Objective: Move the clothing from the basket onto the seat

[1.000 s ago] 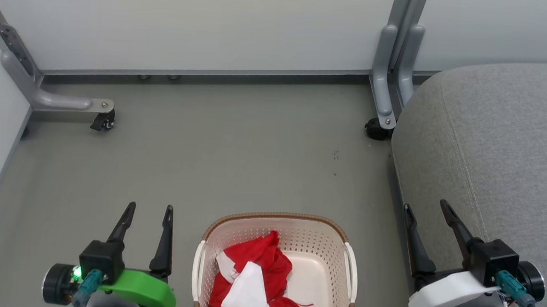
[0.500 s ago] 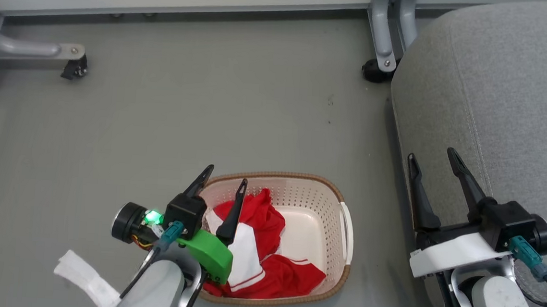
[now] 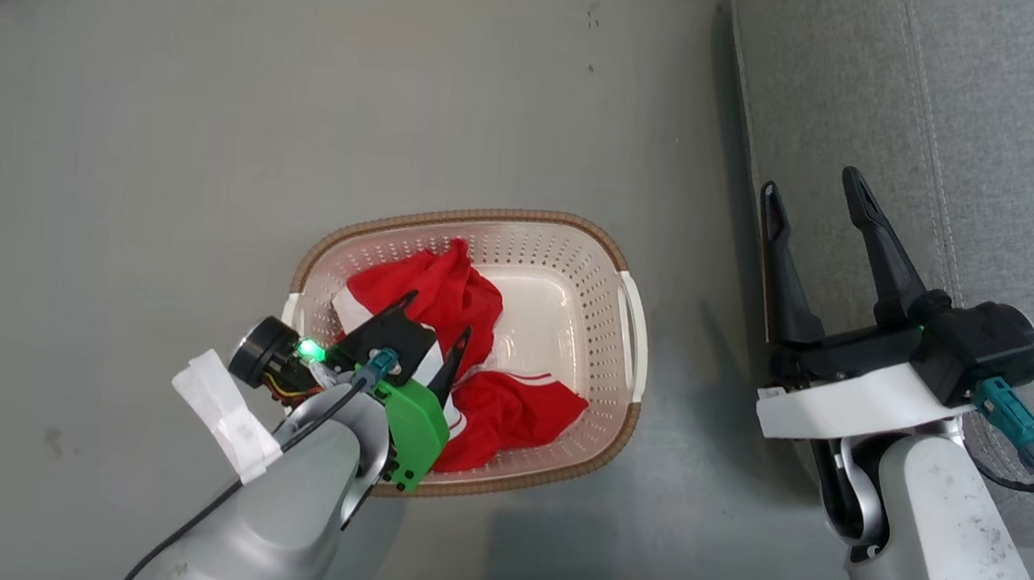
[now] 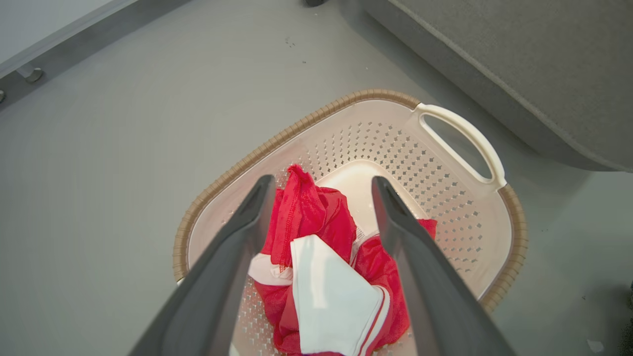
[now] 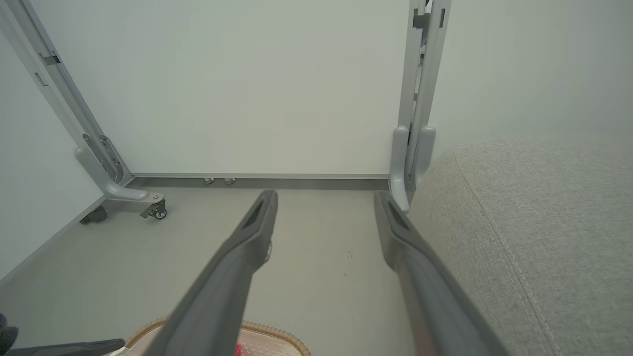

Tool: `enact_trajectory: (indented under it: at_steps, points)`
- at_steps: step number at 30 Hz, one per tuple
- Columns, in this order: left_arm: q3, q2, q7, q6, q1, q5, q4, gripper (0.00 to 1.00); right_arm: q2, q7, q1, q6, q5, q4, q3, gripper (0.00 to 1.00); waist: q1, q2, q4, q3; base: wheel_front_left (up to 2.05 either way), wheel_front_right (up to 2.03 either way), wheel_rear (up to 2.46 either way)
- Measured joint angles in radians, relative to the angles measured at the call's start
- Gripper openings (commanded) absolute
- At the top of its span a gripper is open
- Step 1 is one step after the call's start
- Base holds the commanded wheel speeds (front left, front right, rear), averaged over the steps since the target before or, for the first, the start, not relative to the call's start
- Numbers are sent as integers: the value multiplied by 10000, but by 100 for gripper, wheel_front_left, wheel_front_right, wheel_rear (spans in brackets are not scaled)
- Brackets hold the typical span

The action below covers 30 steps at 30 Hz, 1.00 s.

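– Left gripper (image 3: 439,314) has swung from left of the basket (image 3: 486,217) to over the clothing (image 3: 508,412) lying inside it.
– Gripping?
– No, its fingers are spread wide and empty. Right gripper (image 3: 809,180) is likewise wide and empty, at the left edge of the seat (image 3: 992,132), as before.

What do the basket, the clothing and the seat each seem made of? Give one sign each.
Basket: probably cream plastic, moulded with rows of holes; its brown rim looks woven. Clothing: soft red-and-white fabric, crumpled into folds. Seat: grey textile upholstery, matte, with a stitched seam.
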Motion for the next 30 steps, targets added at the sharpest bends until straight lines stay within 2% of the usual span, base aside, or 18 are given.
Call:
enact_trajectory:
  at_steps: [10, 16, 26, 30]
  points:
    - [-320, 13, 295, 364, -1942, -54, 1988, 100, 136, -270, -766, 0, 364, 242, 278, 100, 1, 0, -680, 1904, 0, 0, 0]
    - [-203, 293, 443, 579, -2792, -113, 2878, 100, 192, -314, -1127, 0, 600, 337, 479, 100, 1, 0, -1156, 2979, 0, 0, 0]
    - [-221, 681, 1007, 1076, -3475, -157, 3367, 100, 219, -324, -1325, 0, 865, 56, 717, 100, 1, 0, -1833, 4204, 0, 0, 0]
    - [-278, 725, 1106, 1151, -3640, -159, 3411, 100, 222, -324, -1353, 0, 989, -6, 826, 100, 0, 0, -2000, 4528, 0, 0, 0]
